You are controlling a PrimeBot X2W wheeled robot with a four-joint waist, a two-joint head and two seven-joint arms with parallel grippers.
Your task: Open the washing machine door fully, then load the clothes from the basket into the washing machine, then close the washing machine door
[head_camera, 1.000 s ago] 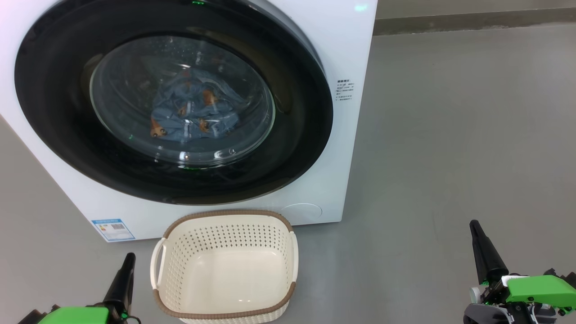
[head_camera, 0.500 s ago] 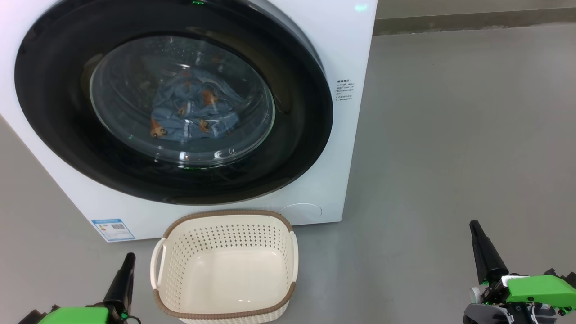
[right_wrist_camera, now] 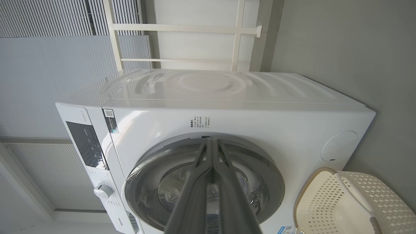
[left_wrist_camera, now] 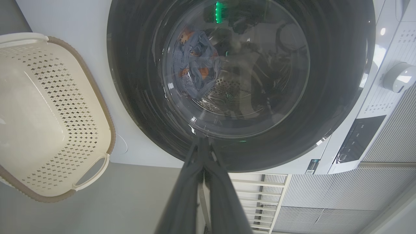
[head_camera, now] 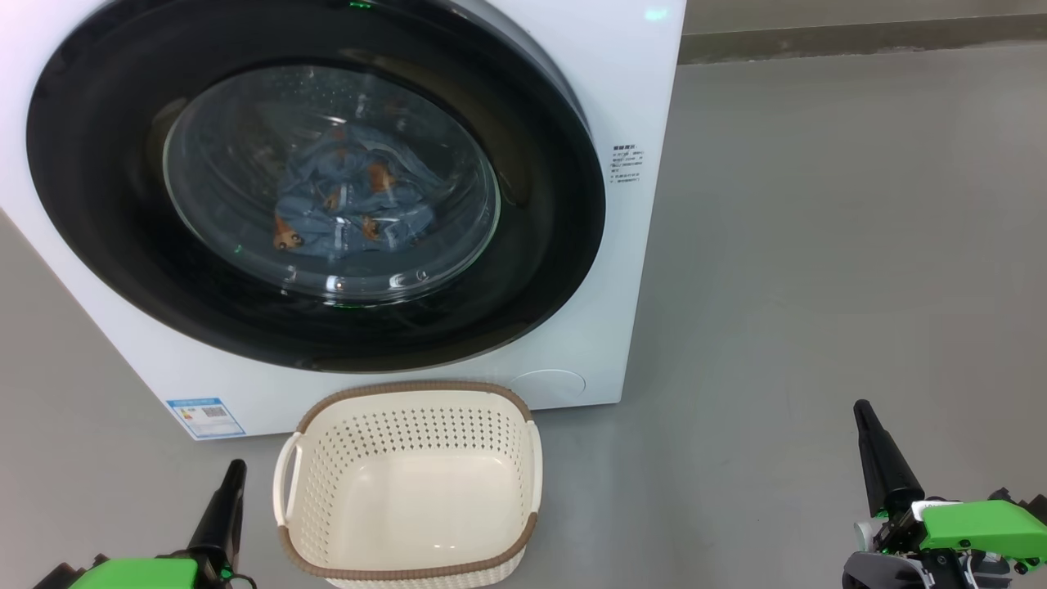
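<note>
Head view cropping washing machine [head_camera: 638,98] top — clothes [head_camera: 352,209] showing dimly behind closed washing machine door [head_camera: 556,245] glass; left gripper [left_wrist_camera: 201,140], right gripper [right_wrist_camera: 211,140] clenching shut, empty.

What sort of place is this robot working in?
Likely a laundry corner, perhaps in a test space: a white front-loading washing machine with clothes behind its shut glass door, and an empty perforated laundry basket on the grey floor before it.

The clothes [head_camera: 352,204] appear to have not moved since before.
</note>
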